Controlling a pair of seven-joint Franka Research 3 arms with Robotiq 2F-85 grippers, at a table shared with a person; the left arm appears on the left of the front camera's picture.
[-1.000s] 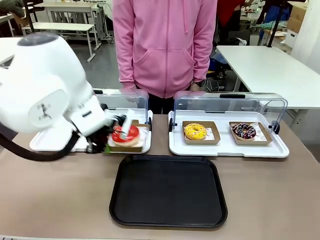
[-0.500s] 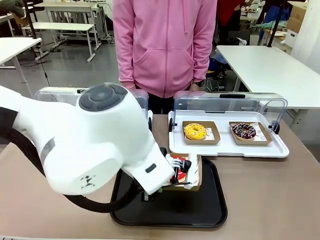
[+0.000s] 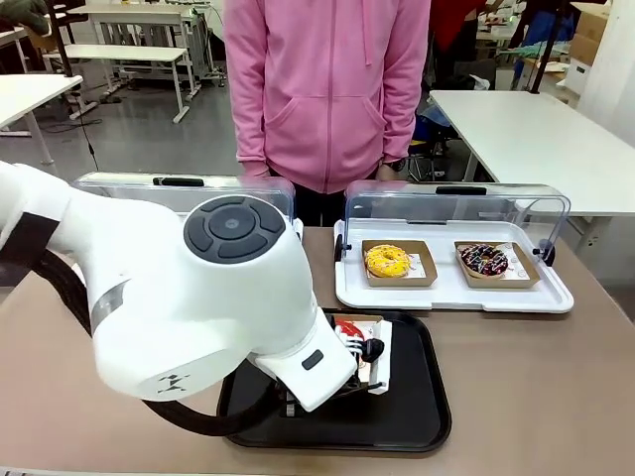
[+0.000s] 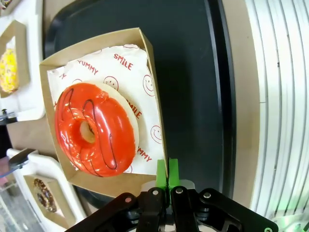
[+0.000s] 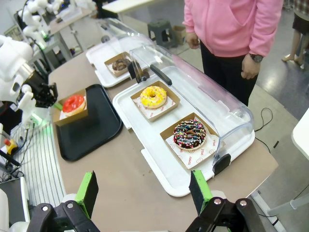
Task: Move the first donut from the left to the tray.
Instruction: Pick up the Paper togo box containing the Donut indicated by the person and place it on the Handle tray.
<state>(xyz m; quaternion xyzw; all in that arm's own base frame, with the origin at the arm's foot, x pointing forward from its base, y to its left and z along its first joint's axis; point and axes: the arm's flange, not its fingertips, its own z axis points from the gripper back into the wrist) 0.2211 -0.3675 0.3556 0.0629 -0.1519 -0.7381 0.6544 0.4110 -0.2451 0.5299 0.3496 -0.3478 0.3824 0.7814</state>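
Red donut (image 4: 94, 129) sits in brown cardboard holder (image 4: 58, 65) w/ printed paper liner, holder now over black tray (image 4: 193, 72), seemingly resting on it or just above — can't tell for sure from front view, where arm hides most of it. Left gripper (image 4: 167, 170) pinches holder's side wall at near edge, green pads together on the cardboard, jaws clamped on holder, not on donut itself. In right wrist view, holder w/ donut (image 5: 73, 103) at tray's (image 5: 96, 130) far-left part, left gripper (image 5: 43, 94) beside it. Step in hand, as judged: placement, i.e. setting holder down flat on tray; transport looks basically done. Next move calls for: confirm holder bottom fully seated, open jaws, lift straight away w/o dragging the thin wall or tipping donut out. Risk: cardboard wall sticking to pad, holder skidding on smooth tray. Further out: white tray (image 3: 556, 296) w/ clear lid raised, holding yellow donut (image 3: 387, 260) and chocolate sprinkled donut (image 3: 484, 260), well apart from black tray's contents. Second lidded white tray w/ another brown donut (image 5: 119, 64) beyond. Right gripper (image 5: 142, 191) hangs away from the work, fingers wide apart, nothing between them. Person in pink hoodie (image 3: 327, 89) stands at far side, hands off the table.
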